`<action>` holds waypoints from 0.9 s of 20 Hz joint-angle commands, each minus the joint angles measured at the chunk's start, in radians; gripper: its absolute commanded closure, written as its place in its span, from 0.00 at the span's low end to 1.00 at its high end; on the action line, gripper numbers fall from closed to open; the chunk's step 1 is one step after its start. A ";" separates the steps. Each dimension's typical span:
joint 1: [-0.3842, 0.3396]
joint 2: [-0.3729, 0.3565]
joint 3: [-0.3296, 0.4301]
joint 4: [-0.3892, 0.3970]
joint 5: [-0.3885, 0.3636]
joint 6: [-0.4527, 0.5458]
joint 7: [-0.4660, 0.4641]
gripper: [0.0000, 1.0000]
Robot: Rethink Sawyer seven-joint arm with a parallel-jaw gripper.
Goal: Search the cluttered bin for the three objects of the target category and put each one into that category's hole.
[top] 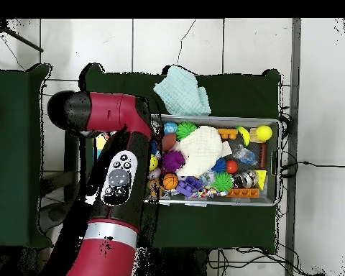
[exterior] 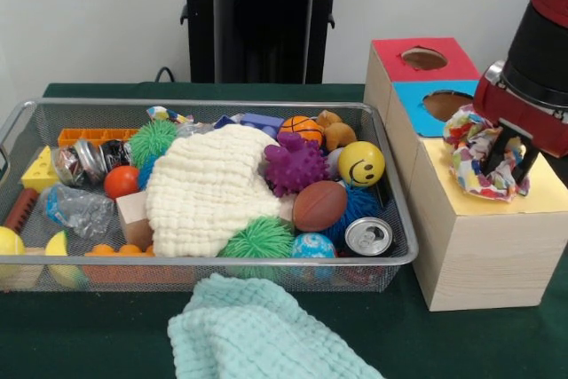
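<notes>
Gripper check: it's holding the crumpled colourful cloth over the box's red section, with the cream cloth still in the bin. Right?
Not quite. The front view shows the gripper holding the crumpled colourful cloth over the box's yellow section, not the red one. The cream cloth does lie in the bin.

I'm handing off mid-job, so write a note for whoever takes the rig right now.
Gripper: fingers shut on a crumpled colourful wrapper, held over the box's yellow section.
Box, right of the bin: round holes show in the red and blue tops; the yellow top's hole is hidden.
The bin is full: balls, a can, a cream cloth. A teal cloth lies in front.
Done: wrapper picked. Left: drop it, then search on; the count already dropped cannot be told.
</notes>
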 commanded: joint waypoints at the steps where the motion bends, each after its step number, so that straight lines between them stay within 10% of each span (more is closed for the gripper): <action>1: -0.073 -0.036 0.094 0.134 -0.145 -0.140 -0.183 0.00; 18: -0.205 -0.226 0.238 0.204 -0.222 0.016 -0.276 0.00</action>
